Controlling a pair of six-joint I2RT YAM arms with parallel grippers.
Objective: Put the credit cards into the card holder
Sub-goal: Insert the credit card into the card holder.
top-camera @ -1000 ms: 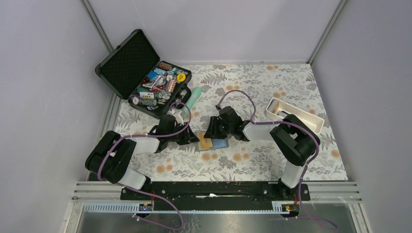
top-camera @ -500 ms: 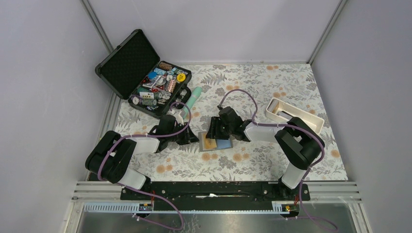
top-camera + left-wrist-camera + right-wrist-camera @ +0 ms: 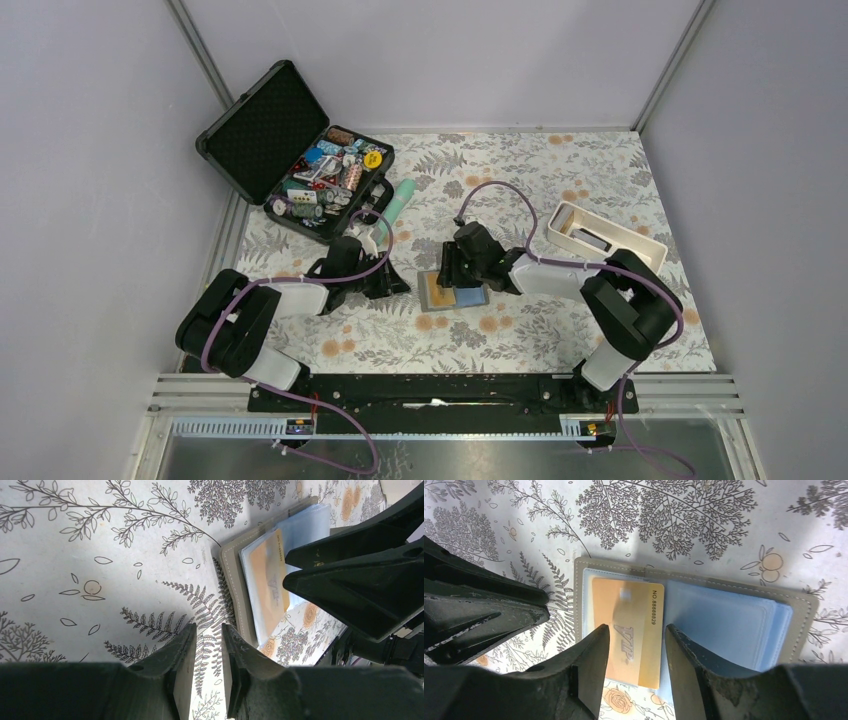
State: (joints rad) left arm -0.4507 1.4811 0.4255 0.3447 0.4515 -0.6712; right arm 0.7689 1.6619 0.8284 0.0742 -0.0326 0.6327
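Card holder (image 3: 802, 622) open, orange card (image 3: 629, 610) on it; right hand (image 3: 636, 630) half-open above, left hand (image 3: 208, 630) barely parted, both empty.

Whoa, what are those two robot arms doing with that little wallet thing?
They are working on getting cards into it. The card holder lies open on the flowery tablecloth. The right gripper hangs just over it, fingers spread on either side of an orange card that lies flat on one half of the holder. I cannot tell whether that card is tucked into a pocket yet. The left gripper sits low beside the holder, fingers almost together with nothing between them.
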